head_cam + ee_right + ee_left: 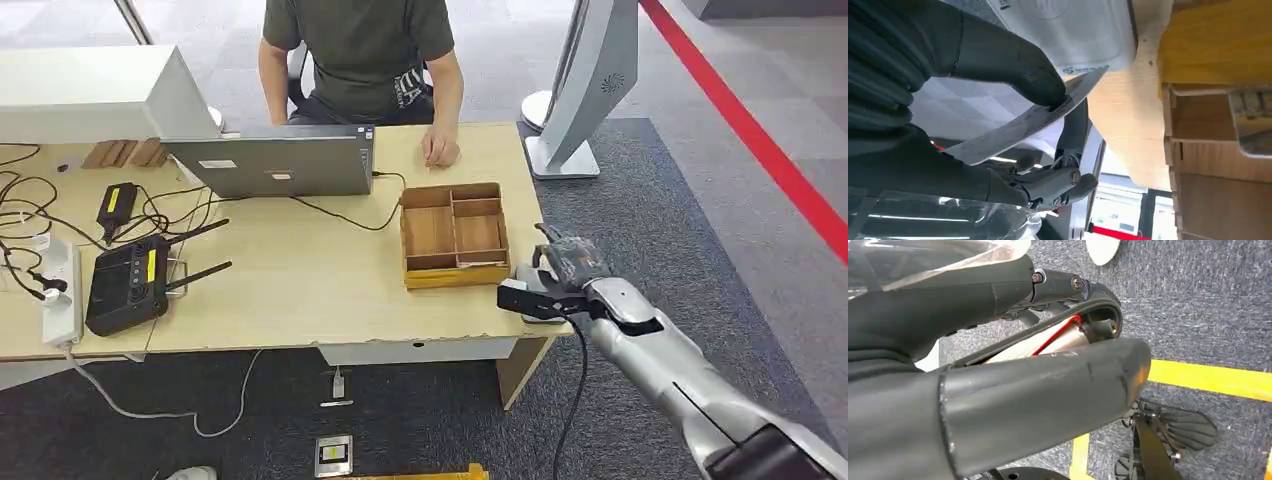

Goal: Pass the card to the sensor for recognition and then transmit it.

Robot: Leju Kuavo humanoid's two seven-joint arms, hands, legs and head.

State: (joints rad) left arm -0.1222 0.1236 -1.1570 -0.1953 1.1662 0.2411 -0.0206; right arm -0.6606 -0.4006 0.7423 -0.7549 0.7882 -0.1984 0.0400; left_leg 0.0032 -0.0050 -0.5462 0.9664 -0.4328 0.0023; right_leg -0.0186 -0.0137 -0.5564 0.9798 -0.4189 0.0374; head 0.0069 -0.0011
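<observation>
My right hand (560, 278) hovers over the table's (300, 300) front right corner, just right of a wooden compartment tray (455, 235). In the right wrist view its thumb and a finger pinch a white card (1033, 120), held tilted with its far edge close to a white sensor pad (1068, 30) lying on the table beside the tray (1218, 45). Whether card and pad touch I cannot tell. Another card (1253, 125) lies in one tray compartment. My left hand (1013, 390) hangs above the carpet, fingers apart and holding nothing.
A person sits behind the table with one hand (440, 150) resting near the tray. A laptop (275, 165), a black antenna device (128, 283), cables and a power strip (60, 290) take up the left half. A white stand (590, 90) rises at the right.
</observation>
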